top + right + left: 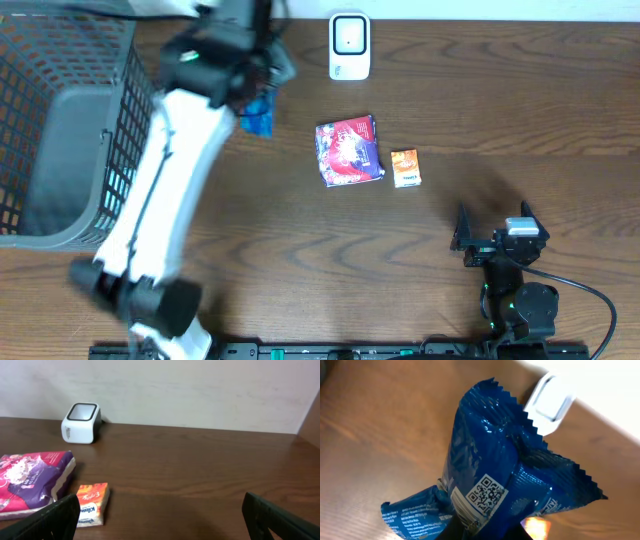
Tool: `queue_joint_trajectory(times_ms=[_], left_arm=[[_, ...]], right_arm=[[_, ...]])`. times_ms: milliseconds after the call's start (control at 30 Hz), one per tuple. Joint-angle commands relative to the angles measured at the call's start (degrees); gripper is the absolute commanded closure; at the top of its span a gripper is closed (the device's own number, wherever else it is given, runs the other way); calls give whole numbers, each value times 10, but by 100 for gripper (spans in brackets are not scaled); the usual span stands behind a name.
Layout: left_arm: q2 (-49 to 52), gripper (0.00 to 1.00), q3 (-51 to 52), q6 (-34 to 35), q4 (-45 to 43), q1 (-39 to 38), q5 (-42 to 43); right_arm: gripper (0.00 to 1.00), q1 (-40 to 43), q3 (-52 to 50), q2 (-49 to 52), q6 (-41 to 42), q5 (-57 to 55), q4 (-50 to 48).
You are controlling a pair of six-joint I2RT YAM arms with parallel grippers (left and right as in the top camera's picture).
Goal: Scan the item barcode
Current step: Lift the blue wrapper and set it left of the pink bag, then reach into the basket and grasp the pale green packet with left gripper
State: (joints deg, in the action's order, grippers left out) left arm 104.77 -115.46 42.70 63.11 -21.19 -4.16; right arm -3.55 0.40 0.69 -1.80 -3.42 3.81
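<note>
- Blue shiny packet, zigzag ends, white square code on it.
- Left claw is clamped on it, above the counter, near the white scanner.
- Right claw gapes wide, holding nothing.

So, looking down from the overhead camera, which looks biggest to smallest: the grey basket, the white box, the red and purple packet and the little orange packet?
1. grey basket, by far the largest
2. red and purple packet
3. white box, somewhat smaller than that packet
4. orange packet, smallest
</note>
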Motion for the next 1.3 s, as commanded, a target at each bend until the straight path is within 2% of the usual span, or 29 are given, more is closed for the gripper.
queue_joint_trajectory(times_ms=[0, 200, 500, 533, 567, 600, 633, 700, 733, 967, 1133, 1267], left_arm=[[61, 93, -1, 34, 7, -18, -43], [148, 93, -1, 76, 10, -27, -43], [228, 92, 1, 129, 20, -30, -41], [233, 92, 1, 128, 20, -30, -41], [236, 83, 1, 128, 19, -30, -41], [237, 72, 1, 120, 16, -30, -41], [237, 66, 1, 104, 10, -28, -40], [234, 37, 0, 83, 2, -26, -40], [230, 31, 0, 79, 2, -25, -40], [158, 30, -2, 3, 2, 9, -40], [37, 30, -2, -148, 2, 74, -44], [-42, 30, -2, -161, 5, 144, -86]], right_arm=[[1, 2, -1, -4, -4, -1, 2], [1, 2, -1, -4, -4, -1, 2], [1, 2, -1, -4, -4, -1, 2], [1, 2, -1, -4, -4, -1, 2], [1, 2, -1, -4, -4, -1, 2], [1, 2, -1, -4, -4, -1, 2], [1, 2, -1, -4, -4, -1, 2], [1, 2, -1, -4, -4, -1, 2], [1, 2, -1, -4, -4, -1, 2], [1, 2, -1, -4, -4, -1, 2], [1, 2, -1, -4, -4, -1, 2], [1, 2, -1, -4, -4, -1, 2]])
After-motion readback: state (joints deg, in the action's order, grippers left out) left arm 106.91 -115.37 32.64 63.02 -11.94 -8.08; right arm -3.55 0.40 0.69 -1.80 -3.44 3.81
